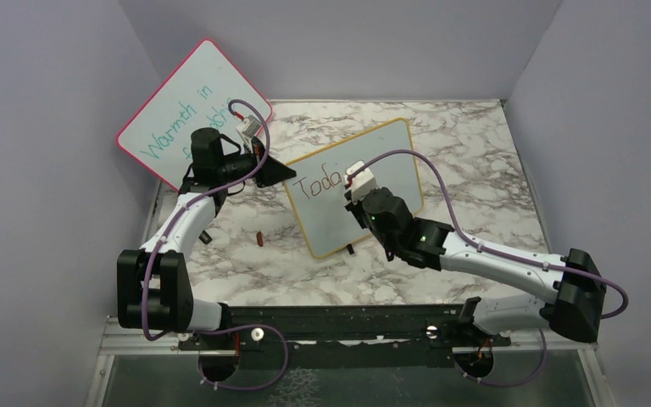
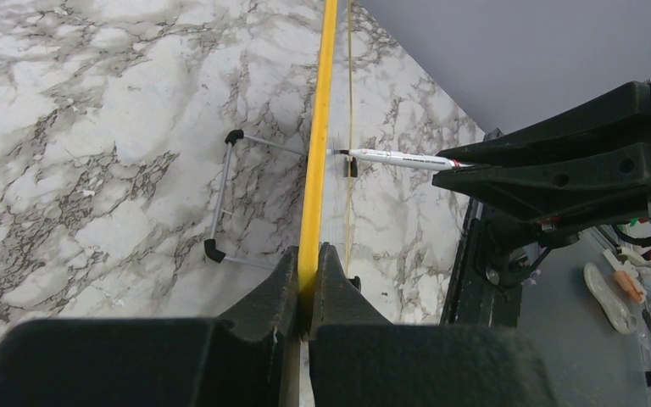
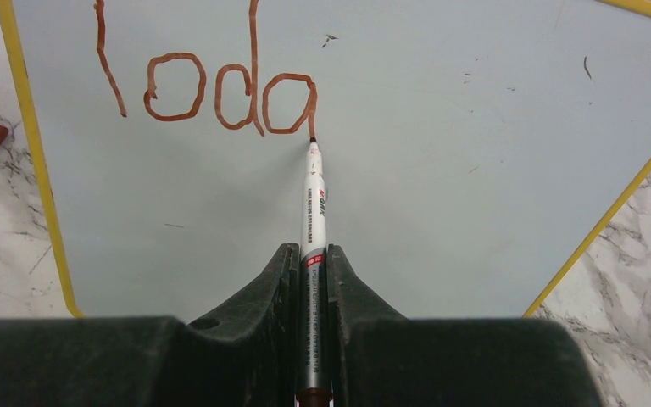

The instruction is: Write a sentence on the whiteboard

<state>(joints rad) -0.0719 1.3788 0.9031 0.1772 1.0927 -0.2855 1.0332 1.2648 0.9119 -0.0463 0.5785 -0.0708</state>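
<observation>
Right jaws pinch marker (image 3: 314, 212) (tip touching whiteboard (image 3: 475, 170)).

Whiteboard (image 1: 387, 161): yellow frame, red-brown lettering (image 3: 212, 89). Tabletop (image 1: 475, 153): white-grey marble. Second board (image 1: 188, 95): pink frame, teal writing. Pincers black.

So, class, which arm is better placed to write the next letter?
Right: the right pincer holds the white marker, tip at the red-brown "Toda" on the yellow-framed whiteboard; the left pincer clamps its edge.

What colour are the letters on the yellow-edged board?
The letters are reddish-brown, seen best in the right wrist view.
</observation>
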